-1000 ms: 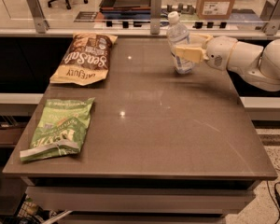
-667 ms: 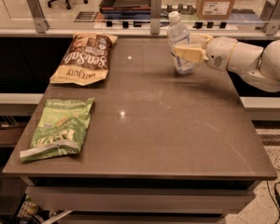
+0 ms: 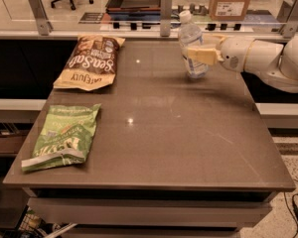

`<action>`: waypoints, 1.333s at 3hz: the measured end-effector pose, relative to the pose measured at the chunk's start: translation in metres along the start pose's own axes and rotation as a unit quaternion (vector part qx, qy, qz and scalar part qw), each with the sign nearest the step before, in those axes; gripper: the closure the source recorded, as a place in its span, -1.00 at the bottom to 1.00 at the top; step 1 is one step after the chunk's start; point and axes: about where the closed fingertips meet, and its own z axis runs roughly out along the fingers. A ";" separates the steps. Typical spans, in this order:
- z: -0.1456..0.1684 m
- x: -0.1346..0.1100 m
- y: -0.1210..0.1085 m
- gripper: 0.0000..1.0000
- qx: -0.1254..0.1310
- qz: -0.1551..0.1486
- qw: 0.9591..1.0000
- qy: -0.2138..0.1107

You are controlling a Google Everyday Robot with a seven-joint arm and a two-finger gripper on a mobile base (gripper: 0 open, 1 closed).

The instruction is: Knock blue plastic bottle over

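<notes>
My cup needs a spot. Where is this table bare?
The widest bare stretch of the table is its middle and near-right part, right of the green chip bag and nearer than the blue plastic bottle. A narrower strip runs between the brown chip bag and the bottle. Crowded: the left side with both bags, the far right with the gripper at the bottle.

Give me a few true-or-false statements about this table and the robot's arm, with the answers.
1. The bottle stands upright on the table. True.
2. A brown bag and a green bag lie flat on the table. True.
3. The gripper hovers over the green bag. False: it is at the bottle's middle, at the far end of the table from that bag.
4. The bottle has lost its cap. False: a white cap is on top.
</notes>
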 end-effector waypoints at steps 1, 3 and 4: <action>-0.015 -0.024 0.000 1.00 0.007 -0.021 0.999 0.037; -0.035 -0.053 -0.002 1.00 0.022 -0.058 0.986 0.157; -0.037 -0.043 -0.007 1.00 0.025 -0.066 0.972 0.224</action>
